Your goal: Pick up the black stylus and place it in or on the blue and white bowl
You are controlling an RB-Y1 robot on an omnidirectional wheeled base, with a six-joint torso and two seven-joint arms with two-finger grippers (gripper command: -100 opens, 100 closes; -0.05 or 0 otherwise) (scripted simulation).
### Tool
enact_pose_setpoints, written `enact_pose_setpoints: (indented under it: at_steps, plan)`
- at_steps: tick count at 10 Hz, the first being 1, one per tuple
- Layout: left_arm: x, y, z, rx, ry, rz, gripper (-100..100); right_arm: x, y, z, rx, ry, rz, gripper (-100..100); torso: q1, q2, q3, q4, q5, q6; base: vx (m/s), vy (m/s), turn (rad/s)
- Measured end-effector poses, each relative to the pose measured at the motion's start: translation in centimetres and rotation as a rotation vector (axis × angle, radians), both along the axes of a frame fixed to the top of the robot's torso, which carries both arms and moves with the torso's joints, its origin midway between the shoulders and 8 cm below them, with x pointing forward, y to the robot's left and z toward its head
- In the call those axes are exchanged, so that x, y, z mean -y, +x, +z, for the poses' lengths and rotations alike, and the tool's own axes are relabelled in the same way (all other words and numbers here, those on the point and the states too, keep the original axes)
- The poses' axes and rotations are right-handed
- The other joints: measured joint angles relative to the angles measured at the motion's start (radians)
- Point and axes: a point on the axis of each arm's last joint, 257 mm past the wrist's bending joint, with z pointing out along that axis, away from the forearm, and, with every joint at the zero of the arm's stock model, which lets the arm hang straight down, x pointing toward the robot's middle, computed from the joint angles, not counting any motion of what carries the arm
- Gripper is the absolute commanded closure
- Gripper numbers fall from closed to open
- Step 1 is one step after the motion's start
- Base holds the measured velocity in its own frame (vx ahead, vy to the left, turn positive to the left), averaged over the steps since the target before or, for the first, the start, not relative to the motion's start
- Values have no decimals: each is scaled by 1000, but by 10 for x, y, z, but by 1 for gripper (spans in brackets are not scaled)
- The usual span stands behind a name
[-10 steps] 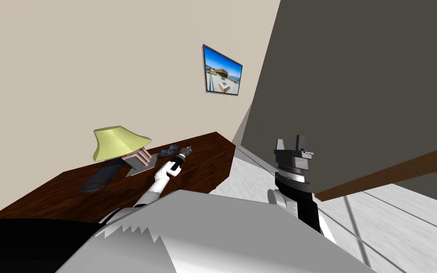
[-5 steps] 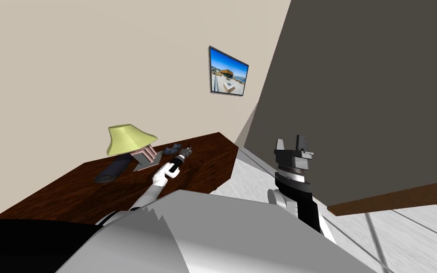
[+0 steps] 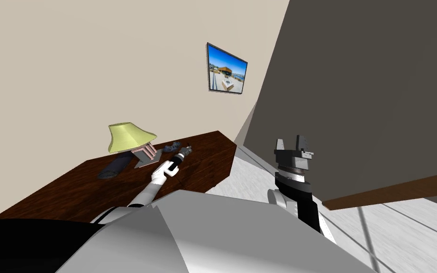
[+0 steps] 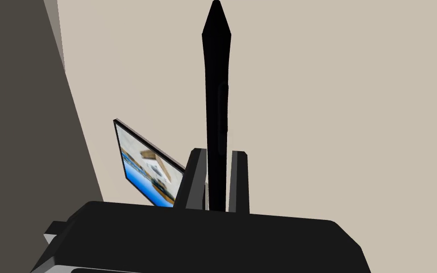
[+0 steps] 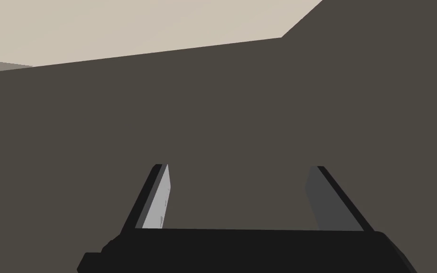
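The left arm (image 3: 152,182) reaches from lower centre of the head view up toward mid-frame, forearm extended. Its left gripper (image 3: 185,152) is clamped on a black stylus (image 4: 216,95), which juts straight out past the fingers (image 4: 195,175). The right arm (image 3: 303,199) stands upright right of centre, with the right gripper (image 3: 291,141) pointing up and its fingers spread wide.

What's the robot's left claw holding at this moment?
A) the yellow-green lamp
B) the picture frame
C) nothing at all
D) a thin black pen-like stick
D: the left gripper has its two fingers pressed against the sides of the black stylus, which sticks out well beyond their tips.
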Motion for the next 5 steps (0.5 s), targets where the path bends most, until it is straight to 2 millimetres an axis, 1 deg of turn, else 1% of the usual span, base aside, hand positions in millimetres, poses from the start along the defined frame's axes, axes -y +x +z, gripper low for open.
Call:
enact_pose_setpoints:
  at_steps: [3, 5]
  plan:
    - [-4, 5, 6, -11, 20, -27, 100, 0, 0, 0, 0, 0, 0, 0, 1, -1, 0, 0, -1, 0, -143, -46, -28]
    - [-12, 7, 11, -19, 30, -36, 100, 0, 0, 0, 0, 0, 0, 0, 1, -3, -2, -1, -1, 0, -132, -56, -21]
